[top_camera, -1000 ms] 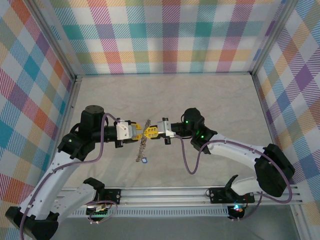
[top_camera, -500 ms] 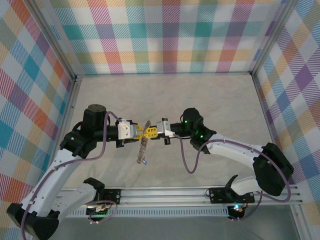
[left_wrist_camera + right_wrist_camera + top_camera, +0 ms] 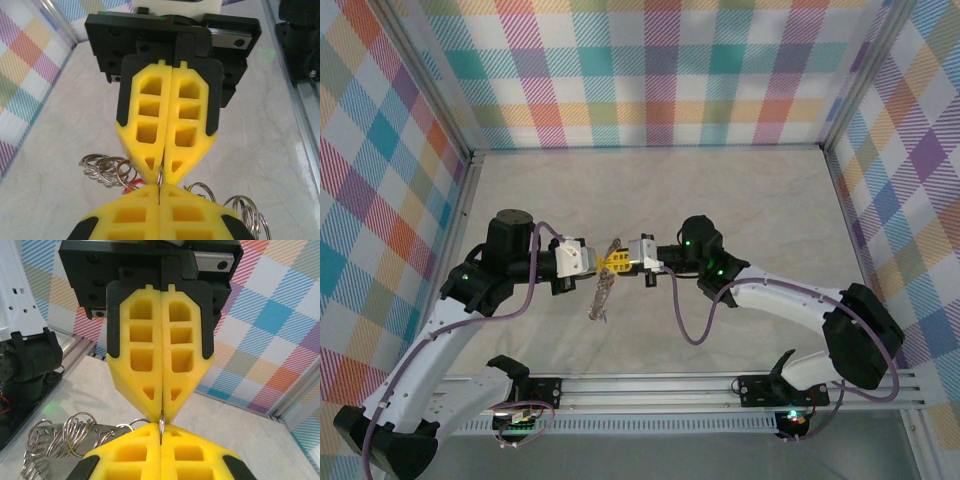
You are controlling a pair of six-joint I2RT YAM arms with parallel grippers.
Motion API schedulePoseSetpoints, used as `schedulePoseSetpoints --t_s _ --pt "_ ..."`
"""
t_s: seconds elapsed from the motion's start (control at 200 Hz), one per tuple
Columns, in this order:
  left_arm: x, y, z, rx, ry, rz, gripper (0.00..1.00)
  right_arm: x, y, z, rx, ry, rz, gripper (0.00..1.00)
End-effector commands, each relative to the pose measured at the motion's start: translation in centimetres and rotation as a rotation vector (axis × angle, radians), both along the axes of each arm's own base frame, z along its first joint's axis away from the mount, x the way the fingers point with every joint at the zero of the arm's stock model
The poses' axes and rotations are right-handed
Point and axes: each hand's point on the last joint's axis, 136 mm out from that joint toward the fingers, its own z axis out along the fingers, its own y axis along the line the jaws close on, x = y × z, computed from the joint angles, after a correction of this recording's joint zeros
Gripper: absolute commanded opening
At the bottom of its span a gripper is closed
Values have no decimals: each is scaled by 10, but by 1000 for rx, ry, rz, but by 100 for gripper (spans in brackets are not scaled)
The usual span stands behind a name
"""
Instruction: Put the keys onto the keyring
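Observation:
My two grippers meet tip to tip above the table's middle, the left gripper (image 3: 604, 263) and the right gripper (image 3: 621, 261). Both are shut on the thin silvery keyring (image 3: 161, 177), seen edge-on between the yellow fingertips. In the left wrist view my left gripper (image 3: 160, 188) is at the bottom and the right gripper (image 3: 163, 172) faces it from above. The right wrist view has the right gripper (image 3: 161, 429) below, the left gripper (image 3: 162, 414) above and the keyring (image 3: 161, 421) pinched between. A chain of rings (image 3: 601, 297) dangles below. A red key head (image 3: 130, 188) peeks out beside the fingers.
Loops of the chain (image 3: 106, 169) hang left and right (image 3: 245, 211) under the grippers, also as a chain of loops (image 3: 60, 436) in the right wrist view. Beige tabletop (image 3: 740, 200) lies within plaid walls. A metal rail (image 3: 720, 385) runs along the near edge.
The left gripper has shut onto the keyring that the right gripper held. The right gripper shifted slightly left and the dangling chain swung left with it.

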Motion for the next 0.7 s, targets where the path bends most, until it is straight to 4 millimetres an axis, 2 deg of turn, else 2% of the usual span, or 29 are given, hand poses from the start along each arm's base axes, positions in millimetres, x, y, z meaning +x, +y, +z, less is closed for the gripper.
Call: schedulePoseSetpoints --t_s 0.0,0.195,0.4,0.58,0.695 --pt "14 7 -7 32 -4 81 0 -17 9 27 67 -72 62 0" --pt "19 13 -8 56 -18 127 0 -8 4 13 -2 -89 -10 0" --pt "24 14 -10 74 8 144 0 1 2 7 -45 -114 -72 1" --pt "35 14 -9 79 114 210 0 7 11 -2 -117 -221 -145 0" --pt "38 10 -13 82 206 218 0 20 13 -4 -141 -323 -241 0"
